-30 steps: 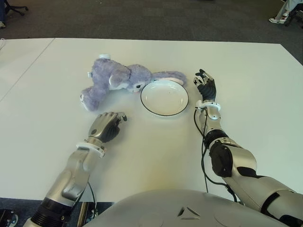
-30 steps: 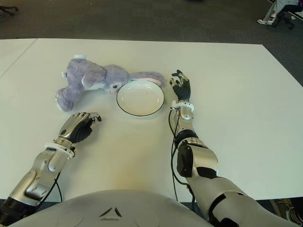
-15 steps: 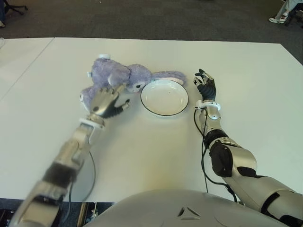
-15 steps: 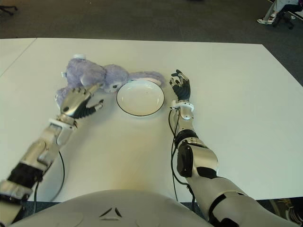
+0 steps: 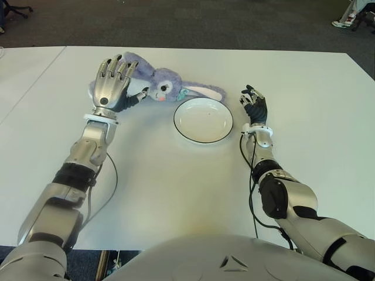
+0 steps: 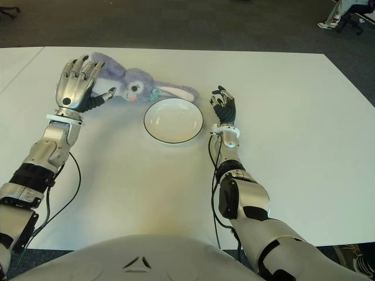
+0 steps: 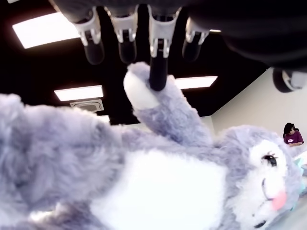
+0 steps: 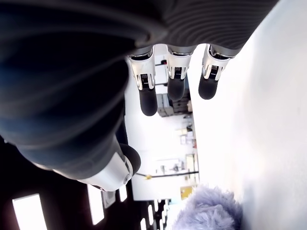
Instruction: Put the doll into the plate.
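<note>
On the white counter (image 5: 176, 187) the plate (image 5: 203, 120) sits roughly central, white with a thin dark rim, nothing in it. Landmark for all positions below: the plate.

Doll (image 5: 161, 86): purple plush rabbit, lying on the counter beyond the plate and to its left. Face and pink nose turned toward the plate; one long ear reaches toward the plate's far rim and ends just beside it. I cannot tell whether ear and rim touch. Doll is outside the plate.

My left hand (image 5: 112, 82): well left of the plate, over the doll's body end, back of the hand toward the head camera. Fingers (image 7: 158, 72) extended and spread, not closed round anything. In the left wrist view one fingertip meets a raised plush paw; the doll's white belly and face fill the space under the palm. Contact, but no grasp.

My right hand (image 5: 254, 108): just right of the plate, near its rim, apart from it. Fingers (image 8: 147, 98) relaxed, slightly bent, holding nothing. Right wrist view shows a patch of the purple plush farther off.
</note>
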Motion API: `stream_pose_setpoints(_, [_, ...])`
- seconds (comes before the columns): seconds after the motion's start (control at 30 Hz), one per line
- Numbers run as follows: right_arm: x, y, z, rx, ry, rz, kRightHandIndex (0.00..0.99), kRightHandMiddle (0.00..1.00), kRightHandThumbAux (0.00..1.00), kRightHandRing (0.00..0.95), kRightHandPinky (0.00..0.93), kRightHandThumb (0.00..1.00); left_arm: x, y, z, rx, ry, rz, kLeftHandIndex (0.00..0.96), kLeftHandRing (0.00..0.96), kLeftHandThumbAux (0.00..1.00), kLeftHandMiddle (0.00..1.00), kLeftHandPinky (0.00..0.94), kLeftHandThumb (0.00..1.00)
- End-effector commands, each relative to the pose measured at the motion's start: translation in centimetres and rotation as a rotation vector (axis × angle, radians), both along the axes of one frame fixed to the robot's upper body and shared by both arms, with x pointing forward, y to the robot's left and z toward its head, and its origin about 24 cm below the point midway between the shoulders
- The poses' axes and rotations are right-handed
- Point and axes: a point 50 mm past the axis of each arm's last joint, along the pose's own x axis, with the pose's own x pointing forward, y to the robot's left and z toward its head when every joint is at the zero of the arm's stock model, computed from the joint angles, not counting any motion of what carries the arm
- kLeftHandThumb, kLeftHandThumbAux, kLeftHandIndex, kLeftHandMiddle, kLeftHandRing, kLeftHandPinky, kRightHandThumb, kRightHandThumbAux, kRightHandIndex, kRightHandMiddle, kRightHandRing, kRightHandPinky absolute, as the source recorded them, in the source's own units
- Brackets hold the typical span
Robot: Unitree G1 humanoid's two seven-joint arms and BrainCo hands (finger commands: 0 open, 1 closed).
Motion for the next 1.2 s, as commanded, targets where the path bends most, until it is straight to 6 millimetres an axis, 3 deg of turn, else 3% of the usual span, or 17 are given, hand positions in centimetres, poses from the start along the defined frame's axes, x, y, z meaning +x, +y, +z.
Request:
stream_pose_setpoints(0.03, [-8.7, 1.5, -10.5, 0.116, 0.511, -0.004, 0.408, 0.13, 0.838, 0.008, 0.0, 0.608, 0.4, -1.2, -0.3, 0.05, 0.013, -0.005, 0.0, 0.0, 0.121, 0.0, 0.0, 0.335])
stream_pose_setpoints(0.67, [-8.5, 1.4, -10.4, 0.121, 0.504, 0.001, 0.424, 0.135, 0.834, 0.003, 0.0, 0.597, -0.3, -3.2, -0.8, 0.071, 0.083, -0.093, 0.0, 0.0, 0.187, 0.0, 0.0, 0.358])
stream_pose_setpoints(1.2, [-8.5, 1.4, -10.3, 0.131, 0.499, 0.004, 0.427, 0.136, 0.833, 0.002, 0.0, 0.59, 1.1, -2.7, 1.3, 0.107, -0.009, -0.084, 0.0, 0.0, 0.213, 0.0, 0.0, 0.34])
